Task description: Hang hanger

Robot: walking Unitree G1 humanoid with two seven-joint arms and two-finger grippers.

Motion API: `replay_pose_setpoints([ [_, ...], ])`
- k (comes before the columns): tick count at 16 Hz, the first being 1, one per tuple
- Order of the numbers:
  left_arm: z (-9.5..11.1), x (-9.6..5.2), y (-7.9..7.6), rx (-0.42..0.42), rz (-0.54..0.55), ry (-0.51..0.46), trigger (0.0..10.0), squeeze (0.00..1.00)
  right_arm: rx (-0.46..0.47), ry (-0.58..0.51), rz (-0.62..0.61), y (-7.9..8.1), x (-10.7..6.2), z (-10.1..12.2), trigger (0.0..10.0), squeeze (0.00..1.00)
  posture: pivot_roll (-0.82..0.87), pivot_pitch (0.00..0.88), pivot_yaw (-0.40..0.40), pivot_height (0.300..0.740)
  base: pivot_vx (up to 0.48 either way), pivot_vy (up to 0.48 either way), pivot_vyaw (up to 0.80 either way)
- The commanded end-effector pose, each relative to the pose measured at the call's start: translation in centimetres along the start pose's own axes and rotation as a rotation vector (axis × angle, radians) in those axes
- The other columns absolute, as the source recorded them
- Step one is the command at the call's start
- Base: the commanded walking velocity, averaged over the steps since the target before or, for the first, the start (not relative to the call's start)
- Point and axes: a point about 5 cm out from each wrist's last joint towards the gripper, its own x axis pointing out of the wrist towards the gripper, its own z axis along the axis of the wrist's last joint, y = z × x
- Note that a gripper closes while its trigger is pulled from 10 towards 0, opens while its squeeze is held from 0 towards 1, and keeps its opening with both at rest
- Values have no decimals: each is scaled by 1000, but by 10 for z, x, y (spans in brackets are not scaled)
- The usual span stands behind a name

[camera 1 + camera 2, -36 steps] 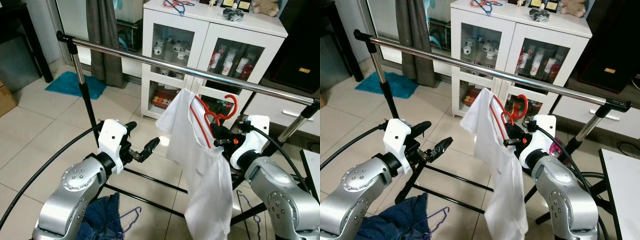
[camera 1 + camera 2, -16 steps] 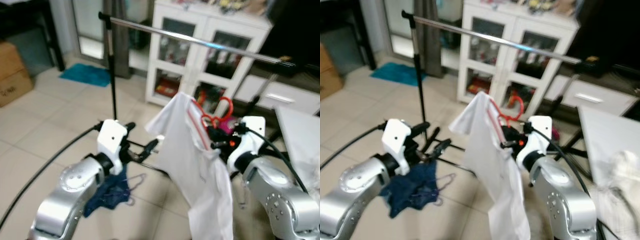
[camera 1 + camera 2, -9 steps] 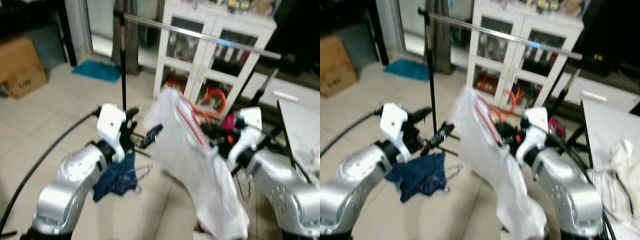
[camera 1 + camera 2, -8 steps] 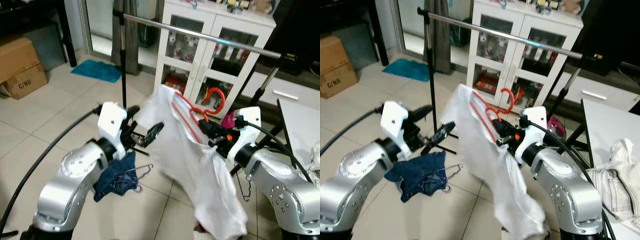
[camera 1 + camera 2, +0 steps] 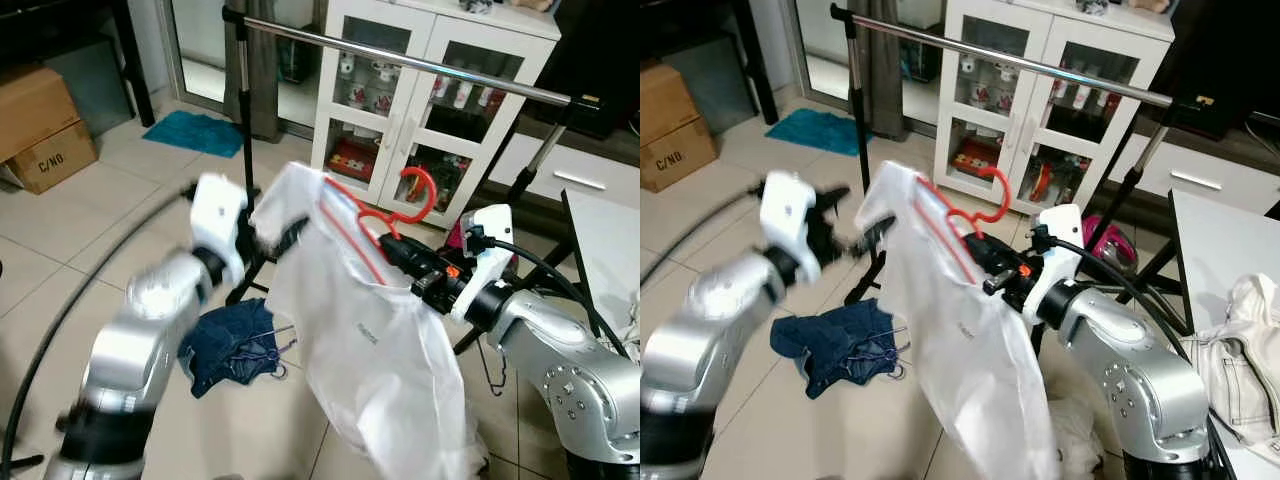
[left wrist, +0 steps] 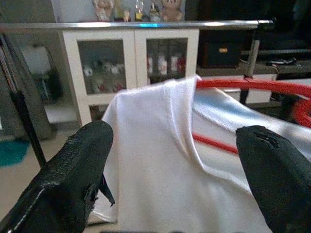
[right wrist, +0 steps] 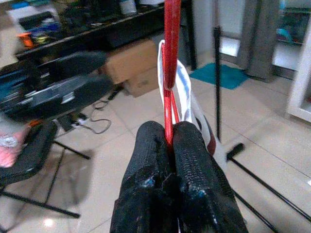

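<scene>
My left arm is motion-blurred in the head views, so its outline is hard to make out there; the wrist view is sharper. My left gripper (image 6: 170,179) is spread wide, both black fingers (image 6: 73,174) well apart and holding nothing, with the shoulder of the white shirt (image 5: 375,345) just ahead between them. The lower run of the red hanger (image 5: 375,225) shows in the shirt's neck opening; its hook stands clear, below the steel rail (image 5: 400,62) and not on it. My right gripper (image 7: 170,141) is pinched tight on the hanger's red bar, fingertips pressed together around it, holding hanger and shirt up in front of me. Behind the rail, a white cabinet (image 5: 1040,110) with glass doors holds small bottles and figurines, too small to tell apart. A dark blue garment (image 5: 235,340) lies crumpled on the tile floor (image 5: 80,215) with a wire hanger in it. A cardboard box (image 5: 40,125) sits at far left, cut off by the frame.
</scene>
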Motion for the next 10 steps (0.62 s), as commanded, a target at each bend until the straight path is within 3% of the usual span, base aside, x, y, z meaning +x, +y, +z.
replay_pose_setpoints([
  [1,0,8,5,22,19,-8,10000,0,-20,-47,61,7,-2,12,0,0,-29,0,-86,740,0,0,0],
  [3,2,16,10,39,34,-22,10000,0,-18,-56,91,11,-2,13,0,0,-29,0,-86,740,0,0,0],
  [4,3,19,11,41,33,-24,6824,0,-17,-58,96,12,-2,13,0,0,-34,0,-78,740,0,0,0],
  [5,3,25,12,45,27,-27,0,0,-14,-65,105,13,-3,13,0,0,-34,0,-78,740,0,0,0],
  [10,3,34,3,30,-55,-73,0,0,-6,-80,112,15,-6,14,0,0,-34,0,-78,740,0,0,0],
])
